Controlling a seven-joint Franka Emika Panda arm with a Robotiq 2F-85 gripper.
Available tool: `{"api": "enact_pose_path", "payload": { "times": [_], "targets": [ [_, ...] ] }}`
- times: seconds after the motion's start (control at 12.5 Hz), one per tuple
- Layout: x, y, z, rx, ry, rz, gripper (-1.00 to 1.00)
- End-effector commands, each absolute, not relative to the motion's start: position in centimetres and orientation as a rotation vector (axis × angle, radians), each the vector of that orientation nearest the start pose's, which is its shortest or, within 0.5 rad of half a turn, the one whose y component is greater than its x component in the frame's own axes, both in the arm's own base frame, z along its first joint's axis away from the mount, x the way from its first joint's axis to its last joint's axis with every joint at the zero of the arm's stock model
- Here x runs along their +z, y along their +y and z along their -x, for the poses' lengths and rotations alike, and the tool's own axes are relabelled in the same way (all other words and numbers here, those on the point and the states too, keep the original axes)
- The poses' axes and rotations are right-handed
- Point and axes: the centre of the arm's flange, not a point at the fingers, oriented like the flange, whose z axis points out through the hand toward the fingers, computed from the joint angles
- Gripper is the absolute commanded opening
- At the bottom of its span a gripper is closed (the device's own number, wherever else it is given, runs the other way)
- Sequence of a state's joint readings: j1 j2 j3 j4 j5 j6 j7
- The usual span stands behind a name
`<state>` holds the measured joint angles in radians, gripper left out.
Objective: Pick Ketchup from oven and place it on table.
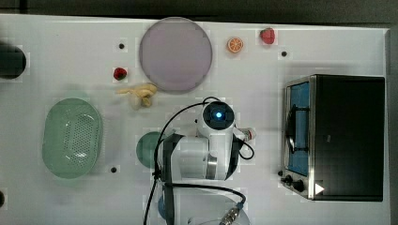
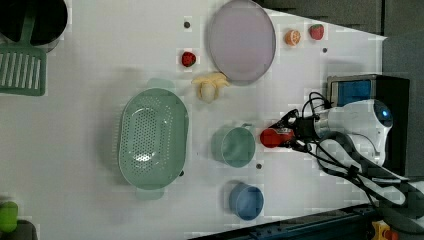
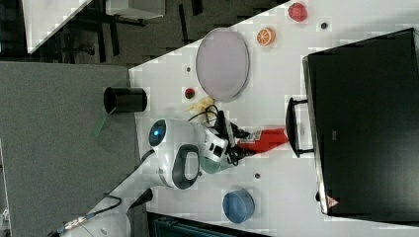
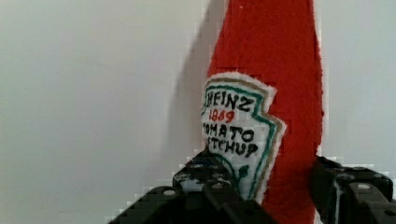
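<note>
I am seeing my tool (image 4: 261, 196) clamped on the ketchup (image 4: 273, 70), fingers (image 4: 205, 184) pressing each side of the red bottle near its label, the bottle hanging over the white bench (image 2: 75, 165) outside the oven (image 1: 347, 136). In the left view the ketchup is sitting between the teal cup (image 2: 235, 146) and the oven, with the blue cup (image 2: 246, 201) near the bench's edge. Open bench is lying beside the green colander (image 2: 152, 137) at the left view's left.

You see a brightly, evenly lit white table (image 1: 70, 56), with soft faint shadows beside the colander (image 2: 152, 137). Blocky compression blurs edges everywhere. The wrist view's ketchup (image 4: 266, 93) casts a grey shadow alongside.
</note>
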<state>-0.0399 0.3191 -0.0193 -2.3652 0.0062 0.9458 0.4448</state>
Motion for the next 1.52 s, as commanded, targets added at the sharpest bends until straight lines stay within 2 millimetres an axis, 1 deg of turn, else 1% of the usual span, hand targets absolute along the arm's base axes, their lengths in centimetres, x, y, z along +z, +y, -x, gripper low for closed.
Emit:
{"api": "enact_pose_path", "payload": {
  "times": [0.08,0.16,0.24,0.32,0.4,0.56,0.72,0.8,0.96,1.04,1.2,1.28,1.36,1.52],
  "targets": [
    [21.4,-3.0,-51.1,0.078,1.953,2.503,0.48],
    [22.5,-2.8,-51.6,0.044,1.939,2.495,0.77],
    [24.8,-2.7,-52.3,0.006,1.925,2.484,0.99],
    [26.8,-2.7,-52.7,0.001,1.923,2.481,1.0],
    [29.3,-2.8,-53.3,-0.009,1.921,2.476,1.0],
    [35.2,-2.8,-54.4,-0.035,1.911,2.466,1.0],
    [41.6,-2.7,-54.9,-0.049,1.903,2.462,1.0],
    [45.2,-2.7,-54.9,-0.058,1.9,2.459,1.0],
    [52.9,-3.2,-54.4,-0.08,1.903,2.445,1.0],
    [55.8,-3.4,-53.9,-0.058,1.913,2.449,1.0],
    [58.4,-2.9,-52.9,0.022,1.925,2.484,1.0],
    [59.1,-3.0,-52.9,0.011,1.924,2.479,1.0],
    [59.5,-3.0,-53.0,-0.005,1.921,2.473,1.0],
    [59.6,-3.0,-53.0,-0.007,1.92,2.473,1.0]
  ]
}}
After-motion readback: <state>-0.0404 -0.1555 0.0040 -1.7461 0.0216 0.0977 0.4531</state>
